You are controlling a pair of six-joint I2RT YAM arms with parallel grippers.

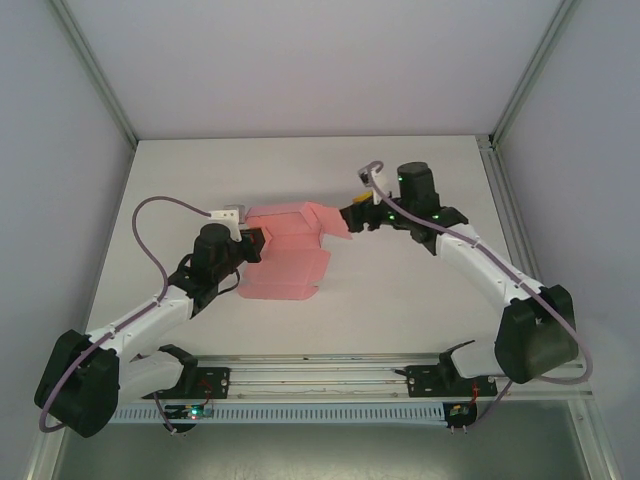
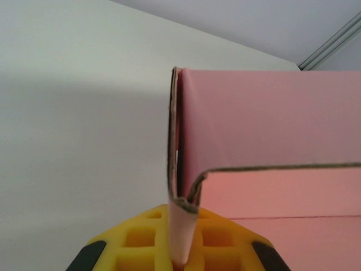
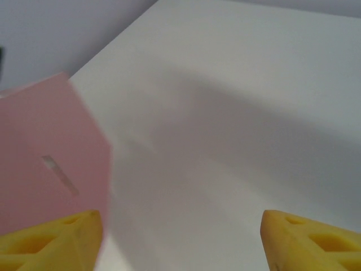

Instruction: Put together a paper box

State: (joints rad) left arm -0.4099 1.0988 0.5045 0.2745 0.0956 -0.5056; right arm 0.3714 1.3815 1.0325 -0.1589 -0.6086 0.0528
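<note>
The left gripper (image 2: pixel 180 251) is pinching the paper box (image 1: pixel 290 268) at a folded edge; the card is looking light and easily creased. The right gripper (image 3: pixel 181 226) is hanging open beside a flap (image 3: pixel 51 164), probably the best place to grip.

Table (image 1: pixel 400 300): white, matte, flat. Behind table: plain white wall (image 1: pixel 300 60). L and R of table: pale grey side panels (image 1: pixel 40 200), w/ aluminium frame posts (image 1: pixel 95 75) at table's rear corners. Near edge of table: metal rail (image 1: pixel 320 372). Lighting: even, diffuse; soft shadows on table.
</note>
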